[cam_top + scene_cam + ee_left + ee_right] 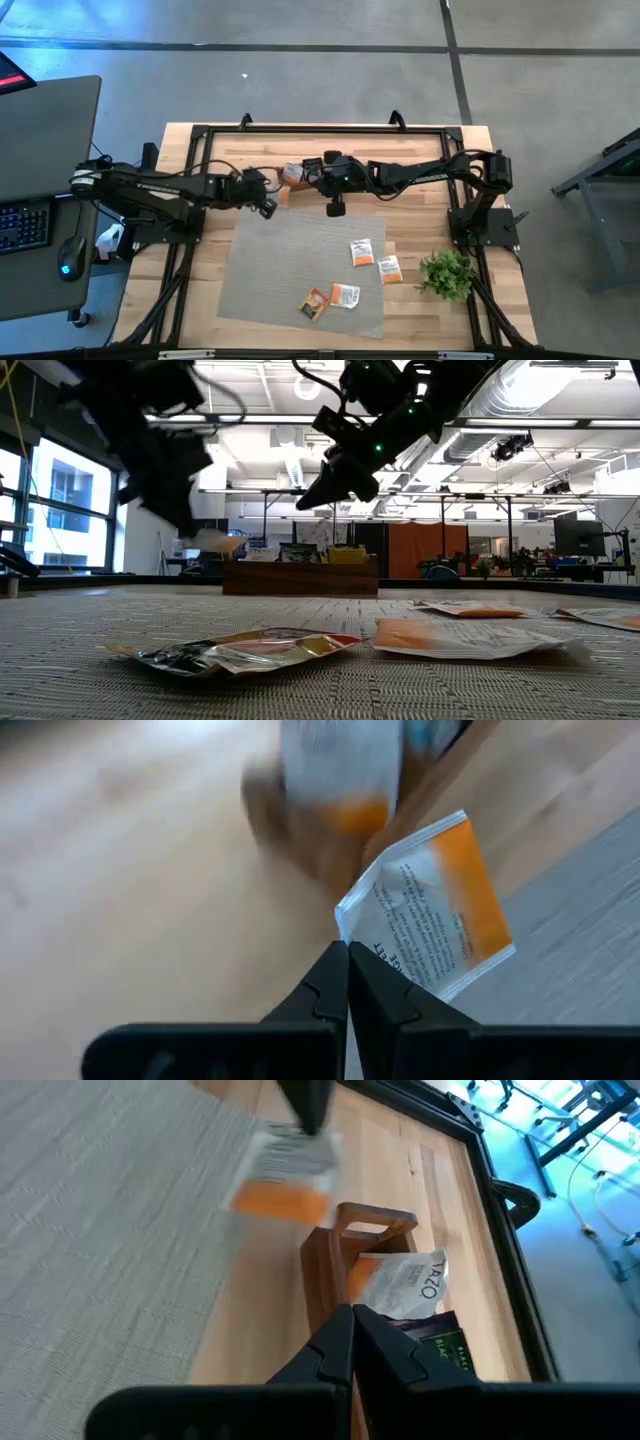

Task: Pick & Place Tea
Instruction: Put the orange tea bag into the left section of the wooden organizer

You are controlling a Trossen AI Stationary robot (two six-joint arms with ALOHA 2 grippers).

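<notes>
My left gripper (348, 952) is shut on a white-and-orange tea sachet (432, 910) above the wooden table, just left of a small wooden box (330, 1270) that has more sachets (408, 1285) in it. In the low view the sachet (215, 542) hangs under that gripper (190, 510). My right gripper (352, 1315) hovers shut over the box with nothing between its fingers; it shows at the far middle of the table (308, 178). Several more sachets (361, 252) lie flat on the grey mat (270, 270). My left gripper pinches the sachet between its two fingers at one corner of its printed edge (368, 946). The fingers slant down from the table's left. The sachet is lifted clear of the table and juts out tilted beyond the fingertips.
A small green plant (447, 272) stands at the table's near right. The black frame (320, 128) runs round the table top. The box (293, 174) sits on bare wood beyond the mat's far edge, between the two grippers.
</notes>
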